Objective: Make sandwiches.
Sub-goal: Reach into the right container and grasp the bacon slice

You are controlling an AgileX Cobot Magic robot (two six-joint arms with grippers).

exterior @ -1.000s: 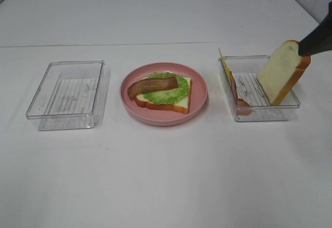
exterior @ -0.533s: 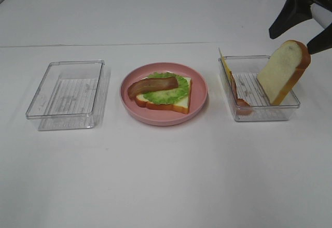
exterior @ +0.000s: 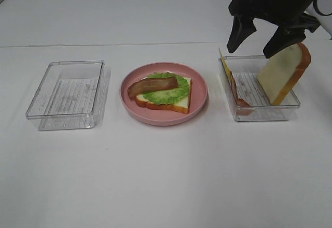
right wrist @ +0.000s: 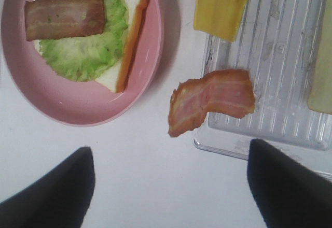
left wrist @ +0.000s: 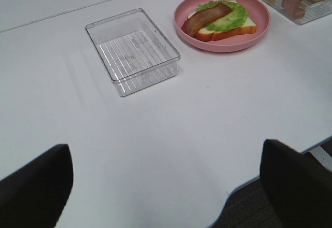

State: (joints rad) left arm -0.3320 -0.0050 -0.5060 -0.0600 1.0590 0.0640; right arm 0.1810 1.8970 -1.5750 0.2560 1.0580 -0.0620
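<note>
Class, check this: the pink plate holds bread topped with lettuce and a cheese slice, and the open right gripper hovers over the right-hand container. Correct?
No: a bacon strip, not cheese, lies on the lettuce, as the exterior high view shows. The rest holds.

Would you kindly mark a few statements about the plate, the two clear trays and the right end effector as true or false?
1. A bacon strip lies on the lettuce on the pink plate. True.
2. The left clear tray holds a cheese slice. False: nothing shows in it. The cheese slice leans at the right tray's wall.
3. The right end effector is open near the right tray. True.
4. A bread slice covers the bacon on the plate. False: that bacon is uncovered, and the loose bread slice leans upright in the right tray.
</note>
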